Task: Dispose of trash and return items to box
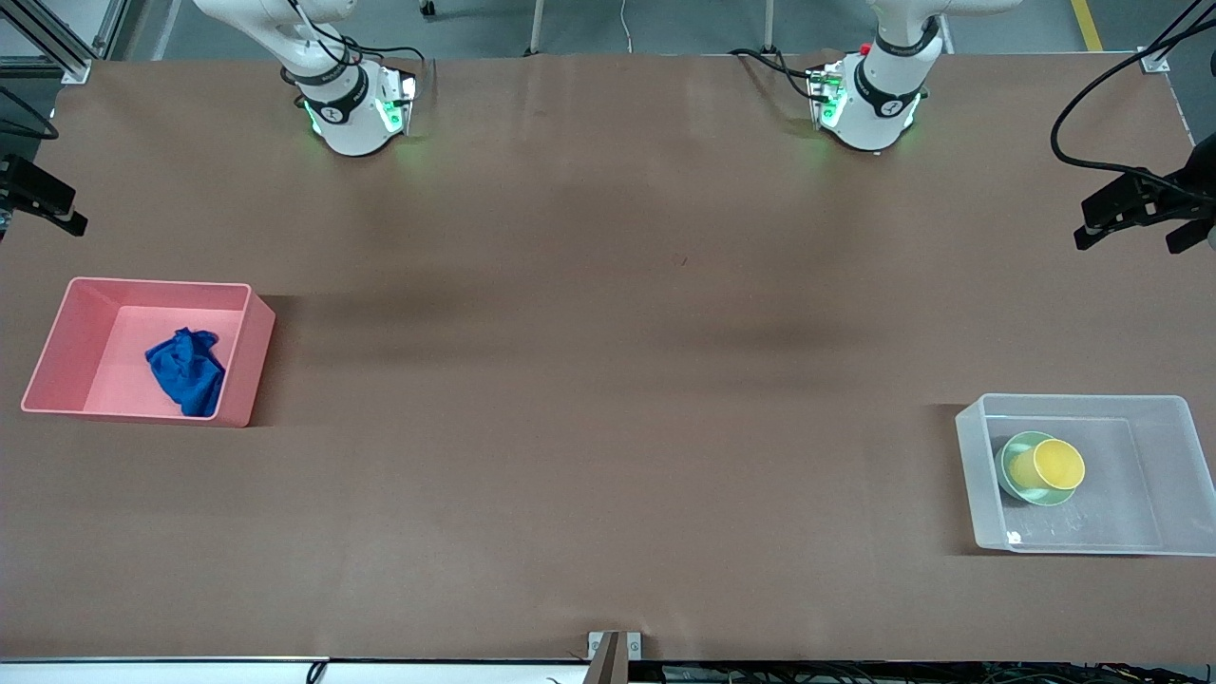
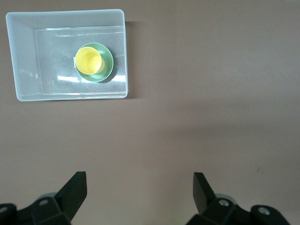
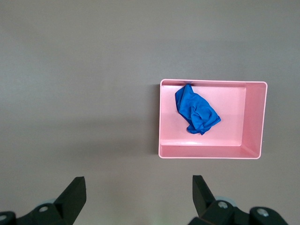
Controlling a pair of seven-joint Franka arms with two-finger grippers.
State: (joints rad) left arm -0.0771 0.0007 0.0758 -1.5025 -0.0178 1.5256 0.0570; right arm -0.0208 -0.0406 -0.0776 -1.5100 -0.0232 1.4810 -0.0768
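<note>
The crumpled deep-blue soft cloth (image 1: 186, 370) is lying inside the opaque pink rectangular bin (image 1: 57, 337), at the 9 o'clock edge of the brown bench (image 1: 608, 380) in the front view. The small yellow cup (image 1: 1048, 465) is resting tilted in the pale mint-green round bowl (image 1: 1011, 472), which is sitting in the clear rectangular plastic box (image 1: 1168, 446) toward 4 o'clock. The left gripper (image 2: 140, 187) is hanging high over bare bench, fingers (image 2: 75, 190) spread and released. The right gripper (image 3: 139, 187) is hanging likewise, fingers (image 3: 75, 192) released, grasping nothing.
</note>
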